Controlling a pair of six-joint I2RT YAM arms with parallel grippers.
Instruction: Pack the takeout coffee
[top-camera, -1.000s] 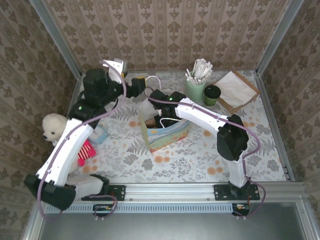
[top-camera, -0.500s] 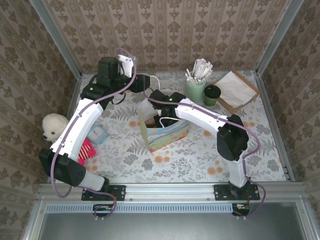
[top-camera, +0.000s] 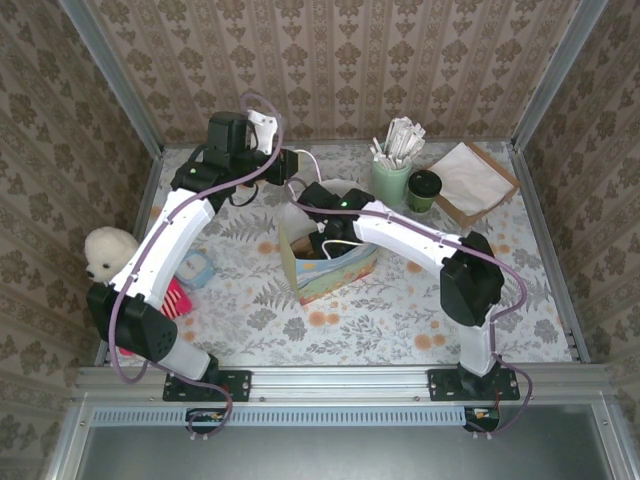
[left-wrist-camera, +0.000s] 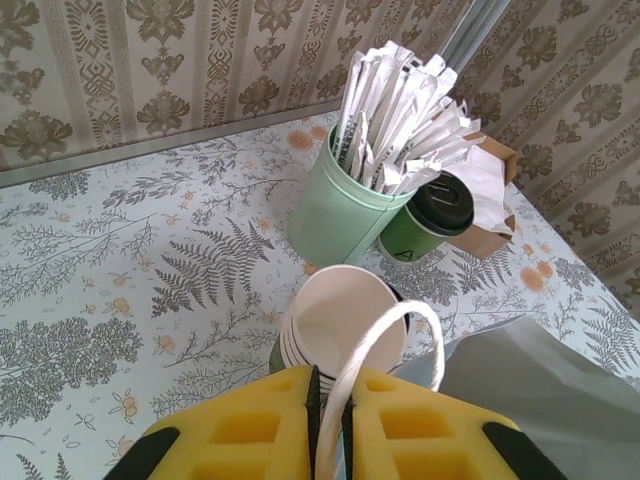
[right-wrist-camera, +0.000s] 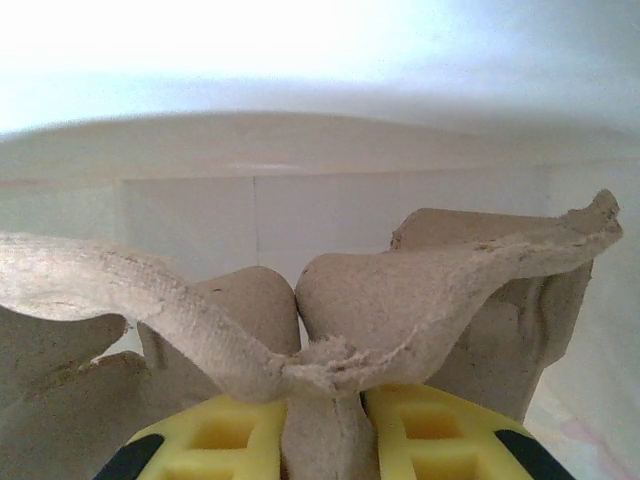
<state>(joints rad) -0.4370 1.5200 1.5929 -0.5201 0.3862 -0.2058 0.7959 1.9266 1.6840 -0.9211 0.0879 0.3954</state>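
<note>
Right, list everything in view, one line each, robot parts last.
Small dark-green paper coffee cup with black plastic lid: one, far right, beside the holder.
Pale-green holder of white wrapped sticks: one, left of that cup.
Stack of lidless green paper cups: one, cream inside, beside the bag.
Pastel paper gift bag: one, table centre.
Brown moulded-pulp tray: one, inside the bag.
White napkins in brown cardboard tray: one pile, far right corner.
White plush toy: one, left edge.
Left gripper: yellow fingers, shut on the bag's white cord handle.
Right gripper: yellow fingers, shut on the pulp tray.

Takeout coffee (left-wrist-camera: 428, 218) in plain view beside stick holder (left-wrist-camera: 340, 205).
</note>
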